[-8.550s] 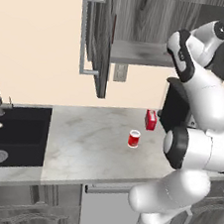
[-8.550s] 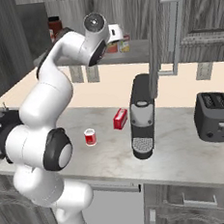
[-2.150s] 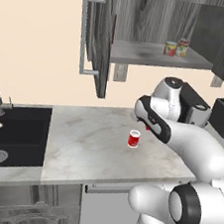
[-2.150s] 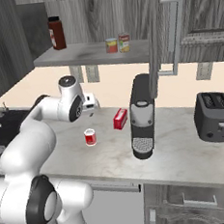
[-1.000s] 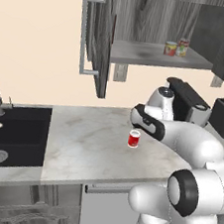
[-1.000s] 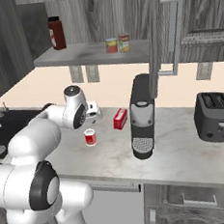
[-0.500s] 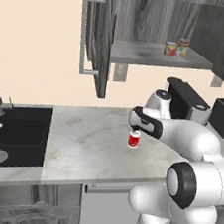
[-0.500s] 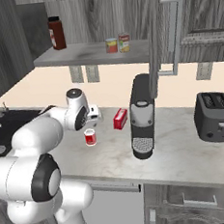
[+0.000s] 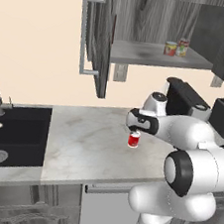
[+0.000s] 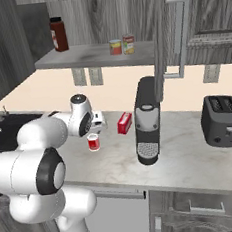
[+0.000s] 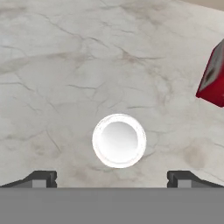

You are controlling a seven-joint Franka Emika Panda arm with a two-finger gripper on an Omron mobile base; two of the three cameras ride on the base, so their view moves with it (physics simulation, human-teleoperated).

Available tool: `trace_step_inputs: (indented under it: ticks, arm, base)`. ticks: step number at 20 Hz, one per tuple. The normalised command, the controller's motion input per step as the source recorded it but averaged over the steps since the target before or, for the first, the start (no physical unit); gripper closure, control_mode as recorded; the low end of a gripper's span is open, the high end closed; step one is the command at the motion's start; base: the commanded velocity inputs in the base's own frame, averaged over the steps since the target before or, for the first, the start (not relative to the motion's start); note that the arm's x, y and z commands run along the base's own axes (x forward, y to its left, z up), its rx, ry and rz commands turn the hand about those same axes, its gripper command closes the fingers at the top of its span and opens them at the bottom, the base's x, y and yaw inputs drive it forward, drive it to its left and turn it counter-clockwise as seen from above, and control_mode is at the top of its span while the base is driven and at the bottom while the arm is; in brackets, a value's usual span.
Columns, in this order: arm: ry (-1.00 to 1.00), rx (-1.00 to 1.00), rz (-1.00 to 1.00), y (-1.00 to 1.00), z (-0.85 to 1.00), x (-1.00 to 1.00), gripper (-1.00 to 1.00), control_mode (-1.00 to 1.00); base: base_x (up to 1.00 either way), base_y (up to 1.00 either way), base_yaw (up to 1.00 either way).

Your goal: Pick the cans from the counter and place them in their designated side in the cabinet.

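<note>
A: How does the gripper stand?

B: Spread wide and holding nothing. In the hand view its two dark fingertips rise at the bottom left and bottom right, well apart, with bare stone between them.

A: Is it touching the red can?

B: No. The can's round silvery top sits just above the middle of the bottom edge, between the tips and free of both. From the left base view the hand hangs right over it at centre frame; how close it is I can't quite tell.

A: What does the can look like?

B: A small upright cylinder, red with a white band, smooth and glossy. It stands on the counter, a flat light grey slab with fine marbled veins.

A: Anything nearby?

B: A small red box lies near it, at the right edge of the hand view, and a black sink is set into the stone at the left.

A: And the cabinet?

B: Dark grey wood grain, upper frame, with a silver bar handle. A yellow-labelled can stands on its flat grey shelf beside another tin.
</note>
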Motion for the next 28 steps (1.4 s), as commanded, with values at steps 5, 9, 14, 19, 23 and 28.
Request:
trace_step_inputs:
  ticks: [5, 9, 14, 19, 23, 28]
  arm:
    - [0.03, 0.00, 0.00, 0.04, -0.20, 0.21, -1.00, -1.00]
    - [0.02, 0.00, 0.00, 0.00, -0.18, 0.19, -1.00, -1.00]
    - [0.01, 0.00, 0.00, 0.00, -0.18, 0.18, -1.00, -1.00]
    - [0.01, 0.00, 0.00, 0.00, -0.22, 0.15, -1.00, -1.00]
    - [0.01, 0.00, 0.00, 0.00, -0.22, 0.09, -1.00, -1.00]
    - [0.01, 0.00, 0.00, 0.00, -0.20, 0.01, 1.00, -1.00]
  base:
    - [0.00, 0.00, 0.00]
    - [0.00, 0.00, 0.00]
    - [0.00, 0.00, 0.00]
    - [0.00, 0.00, 0.00]
    - [0.00, 0.00, 0.00]
    - [0.00, 0.00, 0.00]
